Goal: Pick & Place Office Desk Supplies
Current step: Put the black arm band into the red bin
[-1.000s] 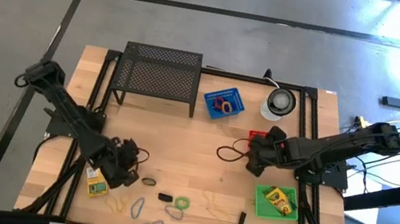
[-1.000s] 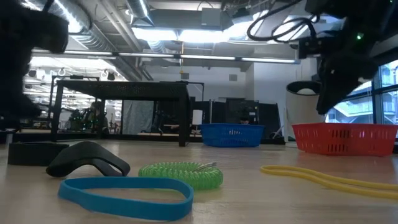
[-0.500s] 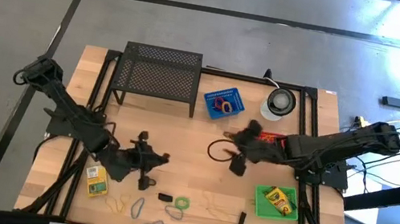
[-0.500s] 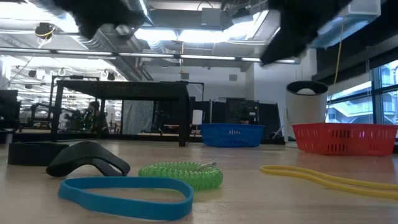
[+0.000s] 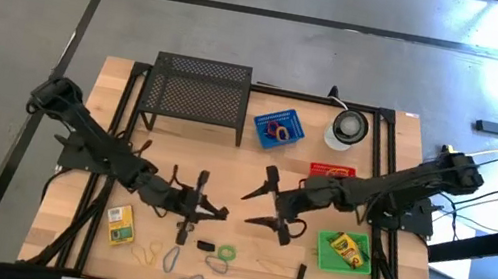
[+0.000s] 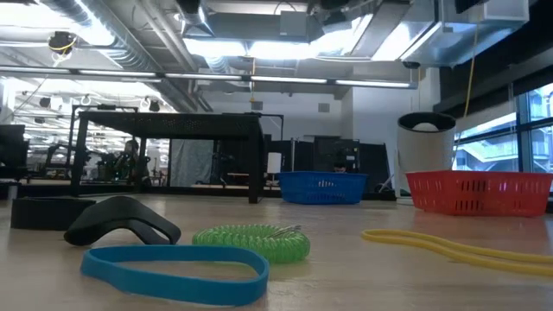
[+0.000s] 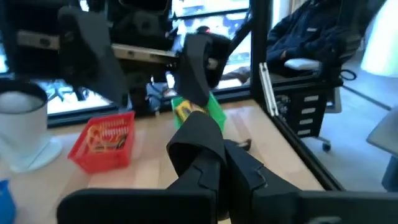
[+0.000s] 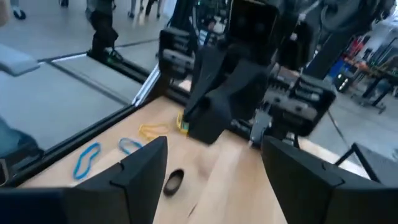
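Observation:
In the high view my left gripper (image 5: pixel 219 214) hovers shut over the near middle of the table and points toward the right arm. My right gripper (image 5: pixel 251 206) faces it, part open, a short way off. Only the left one holds anything, a black band. Below them lie a black clip (image 5: pixel 205 247), a green coil (image 5: pixel 226 253), blue bands (image 5: pixel 172 256) and tan bands (image 5: pixel 149 255). One yellow-green crayon box (image 5: pixel 120 224) lies flat near the left edge. A second one (image 5: pixel 345 247) lies in a green tray. The right wrist view shows the left gripper (image 8: pixel 217 112) above blue bands (image 8: pixel 87 160).
The black mesh rack (image 5: pixel 198 96) stands at the far edge. Beside it are a blue basket (image 5: pixel 277 128) with red bands, the round disc (image 5: pixel 349 126) and a red basket (image 5: pixel 330 170). The green tray (image 5: pixel 322 258) sits near the right edge. Bare wood lies between rack and grippers.
My left gripper has swung from beside the crayon box toward the table's middle. My right gripper has moved from the red basket toward the left and near edge. Both have risen out of the low view. The crayon box has stayed on the table.

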Controlling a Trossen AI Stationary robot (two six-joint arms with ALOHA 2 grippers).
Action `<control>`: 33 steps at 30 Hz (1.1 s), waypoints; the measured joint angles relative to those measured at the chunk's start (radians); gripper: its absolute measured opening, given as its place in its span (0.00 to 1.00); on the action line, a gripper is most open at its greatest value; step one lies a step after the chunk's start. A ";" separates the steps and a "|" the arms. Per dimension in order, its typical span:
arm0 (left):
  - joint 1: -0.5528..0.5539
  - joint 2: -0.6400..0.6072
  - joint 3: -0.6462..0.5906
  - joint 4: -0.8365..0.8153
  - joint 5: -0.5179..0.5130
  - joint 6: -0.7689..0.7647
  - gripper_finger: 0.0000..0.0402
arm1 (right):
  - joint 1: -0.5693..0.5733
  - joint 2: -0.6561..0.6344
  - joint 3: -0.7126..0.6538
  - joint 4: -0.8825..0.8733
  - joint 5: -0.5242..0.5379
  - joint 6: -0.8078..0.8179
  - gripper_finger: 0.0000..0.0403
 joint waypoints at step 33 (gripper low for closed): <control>0.114 0.202 0.000 0.393 0.216 0.345 0.01 | -0.011 0.058 0.000 0.124 -0.137 0.100 0.65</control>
